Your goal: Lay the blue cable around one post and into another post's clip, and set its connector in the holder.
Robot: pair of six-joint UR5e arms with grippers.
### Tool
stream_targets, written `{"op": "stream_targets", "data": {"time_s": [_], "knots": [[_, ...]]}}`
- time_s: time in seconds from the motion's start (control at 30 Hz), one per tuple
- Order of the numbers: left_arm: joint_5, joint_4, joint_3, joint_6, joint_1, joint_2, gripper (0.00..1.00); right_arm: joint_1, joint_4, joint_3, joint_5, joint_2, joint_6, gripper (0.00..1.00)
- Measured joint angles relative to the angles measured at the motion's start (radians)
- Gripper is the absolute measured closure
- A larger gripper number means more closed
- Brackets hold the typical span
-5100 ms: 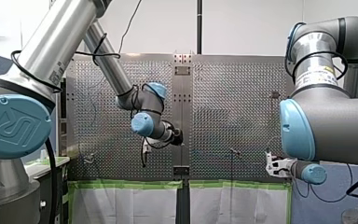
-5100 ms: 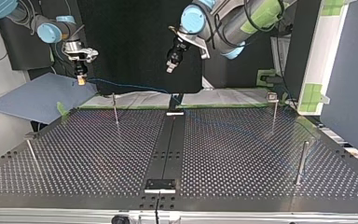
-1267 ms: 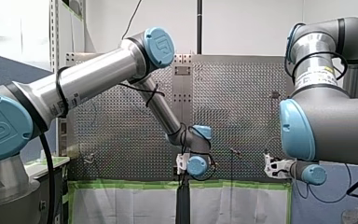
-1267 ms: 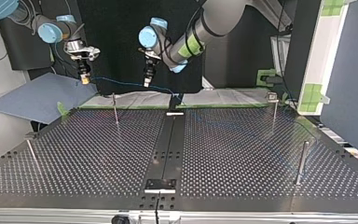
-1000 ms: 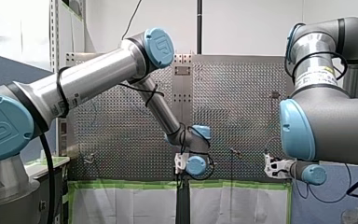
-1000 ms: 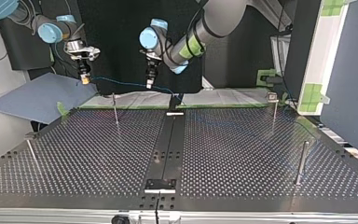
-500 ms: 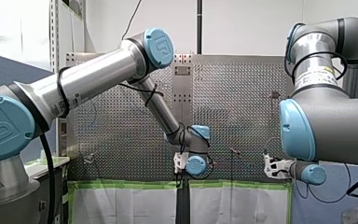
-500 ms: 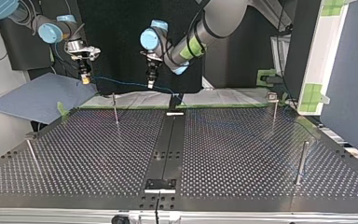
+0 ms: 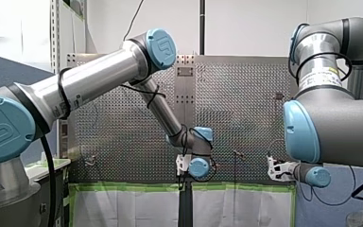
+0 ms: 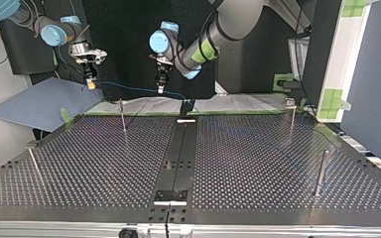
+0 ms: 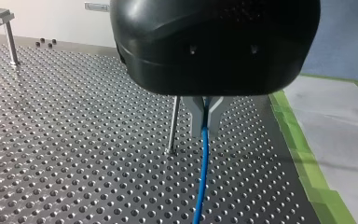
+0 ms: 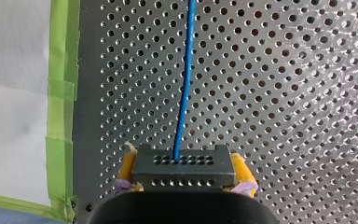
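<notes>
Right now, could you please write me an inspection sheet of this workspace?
Surface: perforated table, bare metal, green tape along its edge.
Job's things: blue cable stretched between both grippers, round no post yet; connector held in the air, not set down; thin posts standing.
Clutter: nothing seen.
Grippers: left gripper, jaws shut on the blue cable; right gripper, yellow pads, jaws shut on the connector.
Cables: black cables along both arms.
Surroundings: blue sheet and white cover beyond the table.

perforated table (image 12: 284, 116) of dull metal; blue cable (image 12: 183, 93) smooth, glossy; connector (image 12: 183, 165) matt dark plastic.
</notes>
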Motion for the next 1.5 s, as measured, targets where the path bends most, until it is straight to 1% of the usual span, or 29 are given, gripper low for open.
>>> {"op": "stream_targets", "data": {"time_s": [0.03, 0.3, 0.53, 0.8, 1.07, 1.3, 1.4, 1.5], "knots": [[0.001, 0.002, 0.0, 0.001, 0.0, 0.0, 0.96, 0.0, 0.001, 0.0, 0.0, 0.0, -0.001, 1.0], [0.011, 0.022, -0.001, 0.003, 0.0, 0.0, 0.96, 0.0, 0.004, 0.0, 0.0, 0.0, -0.004, 1.0], [0.014, 0.033, -0.001, 0.014, -0.007, 0.0, 0.96, -0.003, 0.003, 0.0, 0.0, 0.0, -0.002, 1.0], [0.029, 0.058, -0.001, 0.041, -0.031, -0.003, 0.96, -0.028, 0.002, -0.001, 0.0, 0.0, 0.025, 1.0], [0.047, 0.076, 0.003, 0.051, -0.047, -0.01, 0.96, -0.043, 0.001, -0.005, 0.0, -0.001, 0.04, 1.0], [0.057, 0.04, 0.051, 0.05, -0.054, -0.057, 0.96, -0.051, 0.001, -0.01, -0.001, -0.003, 0.064, 1.0], [0.063, 0.04, 0.071, 0.046, -0.056, -0.079, 0.96, -0.056, 0.001, -0.014, -0.001, -0.003, 0.074, 1.0], [0.065, 0.039, 0.088, 0.043, -0.056, -0.087, 0.96, -0.06, 0.001, -0.017, -0.002, -0.003, 0.083, 1.0]]}}
